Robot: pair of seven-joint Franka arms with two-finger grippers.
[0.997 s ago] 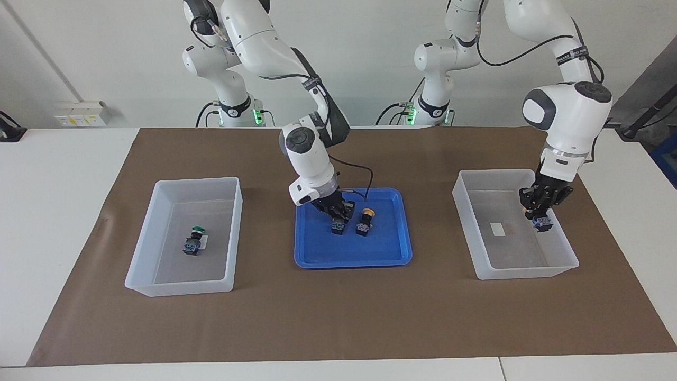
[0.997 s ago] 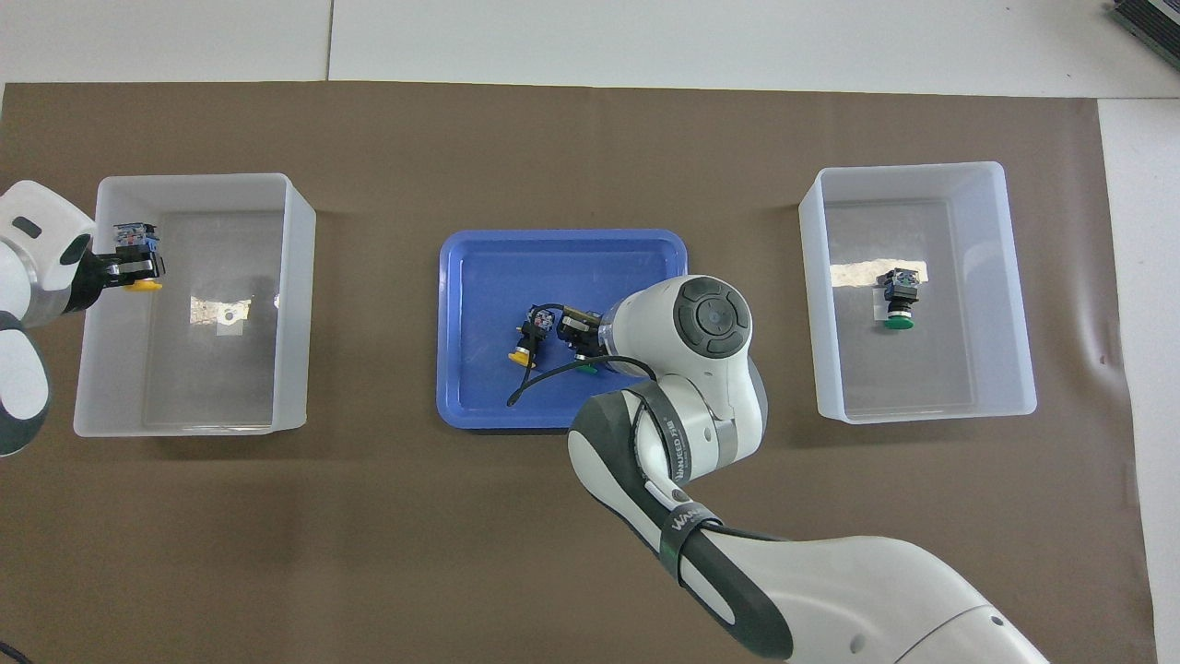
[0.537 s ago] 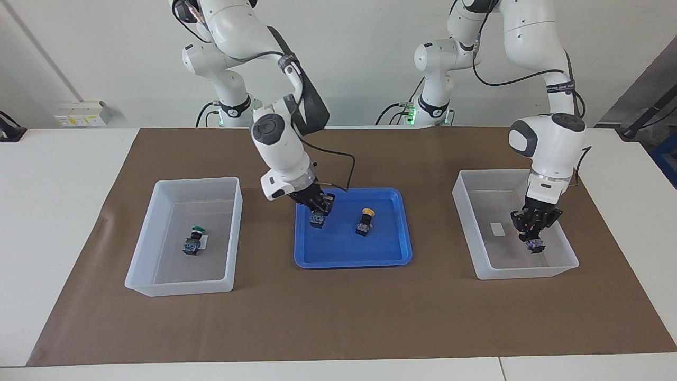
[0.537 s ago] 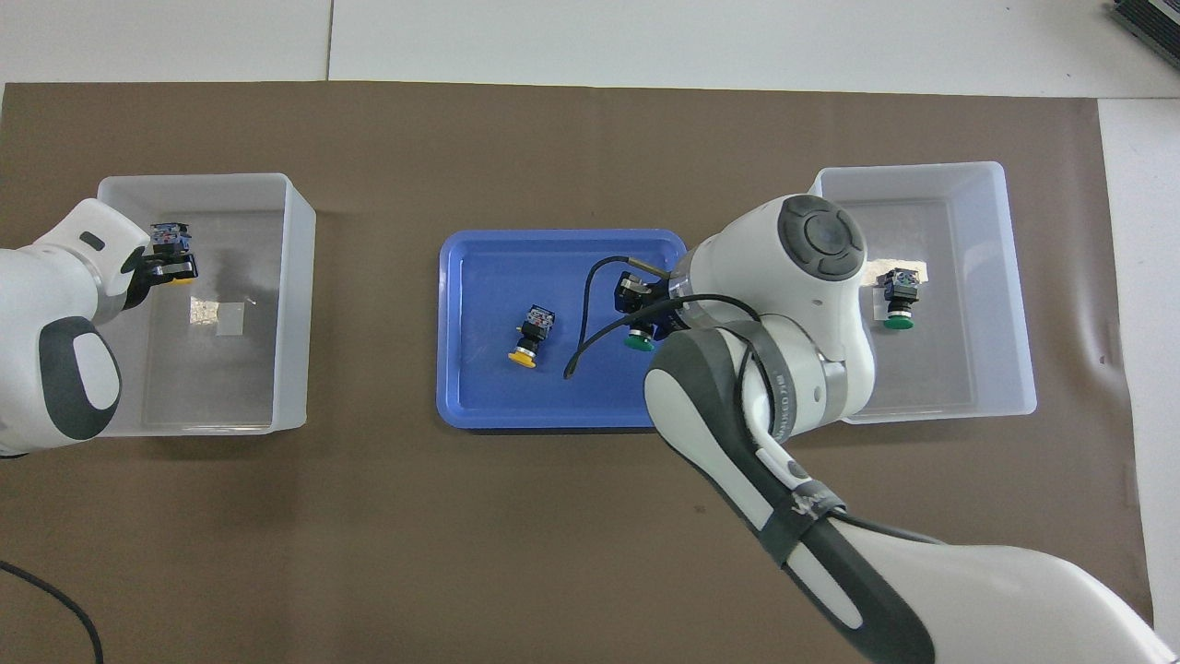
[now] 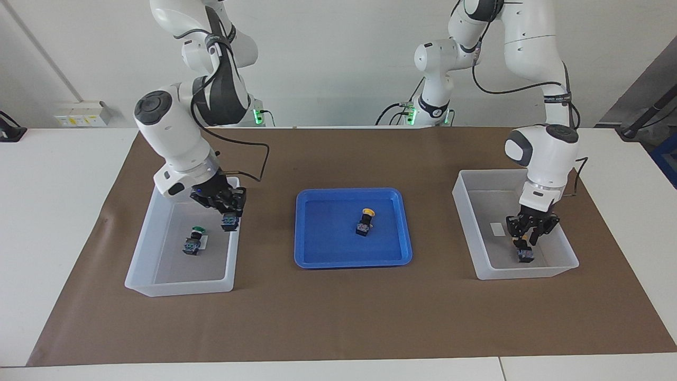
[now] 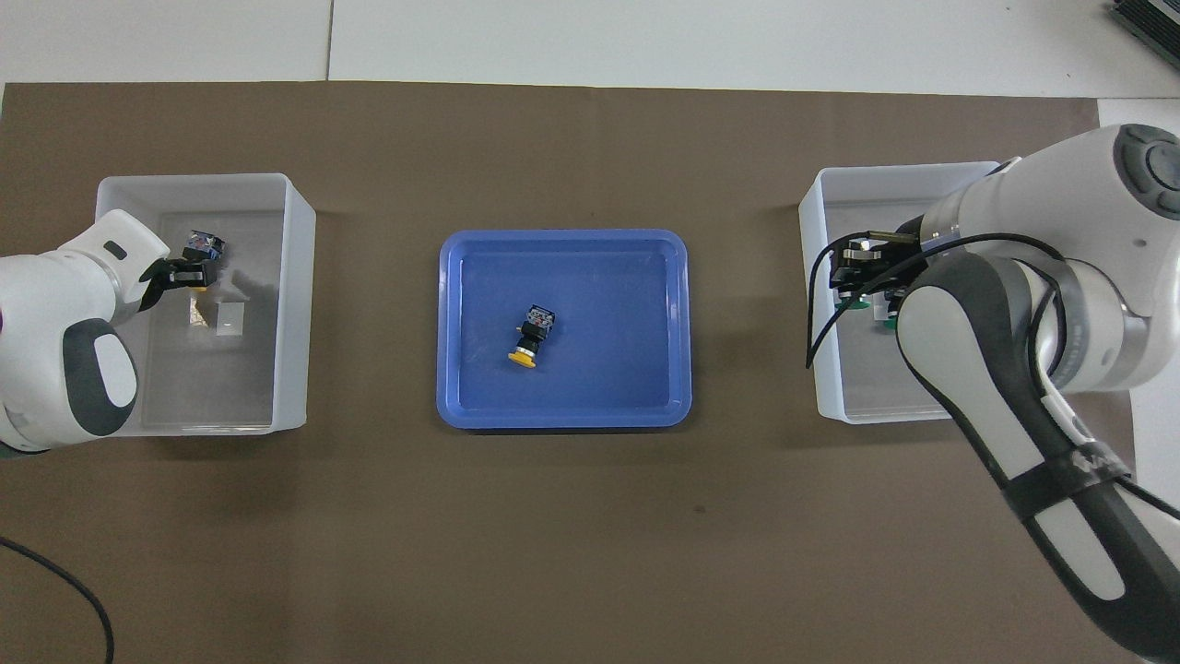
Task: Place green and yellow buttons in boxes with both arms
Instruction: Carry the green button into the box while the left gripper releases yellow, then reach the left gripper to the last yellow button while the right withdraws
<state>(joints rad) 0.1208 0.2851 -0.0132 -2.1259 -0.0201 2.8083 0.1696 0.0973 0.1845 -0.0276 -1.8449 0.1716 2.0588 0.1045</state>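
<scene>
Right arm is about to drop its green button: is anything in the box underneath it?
Nothing visible lies directly under it. The right gripper holds the carried green button over bare floor of the box, by the wall beside the blue tray. The other green button lies apart, off to the side.

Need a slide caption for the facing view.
Right gripper carries a green button over one bin; left gripper lowers another button into the other bin.
</scene>
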